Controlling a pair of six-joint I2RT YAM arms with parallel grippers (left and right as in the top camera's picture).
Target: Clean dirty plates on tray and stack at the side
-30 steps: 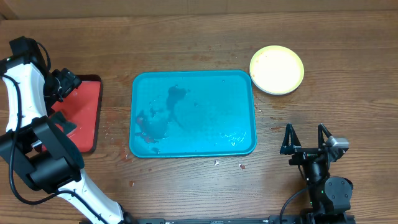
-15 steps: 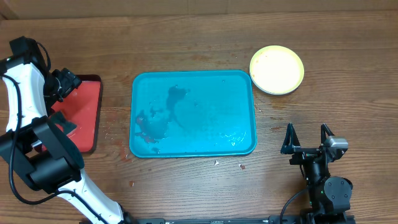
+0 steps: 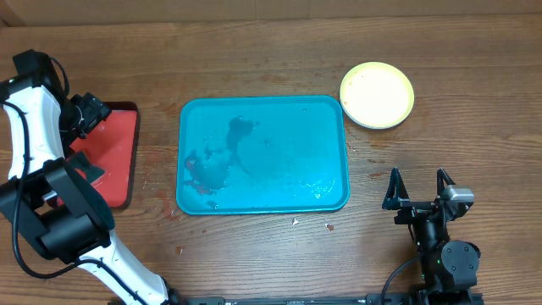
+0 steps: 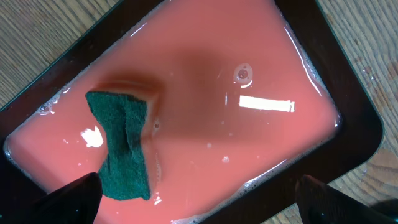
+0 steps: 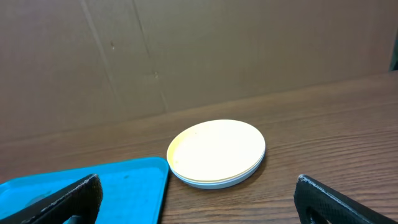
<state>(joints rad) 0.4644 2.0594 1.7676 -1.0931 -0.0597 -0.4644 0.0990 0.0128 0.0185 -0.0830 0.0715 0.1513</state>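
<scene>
right gripper (image 3: 417,175) sits nearest, at about 4 o'clock from the teal tray (image 3: 288,144), jaws spread wide and holding nothing. the tray lies mid-table, wet, with red smears (image 3: 199,174) toward its 8 o'clock side and no plate on it. at its 9 o'clock, the left gripper (image 4: 196,186) hangs over the red tray (image 3: 118,152), jaws fully apart and empty; a green sponge (image 4: 121,149) lies in pinkish liquid there. farthest, at 2 o'clock, the plates (image 3: 377,95) are stacked on the wooden table (image 3: 254,51), just off the tray's corner.
</scene>
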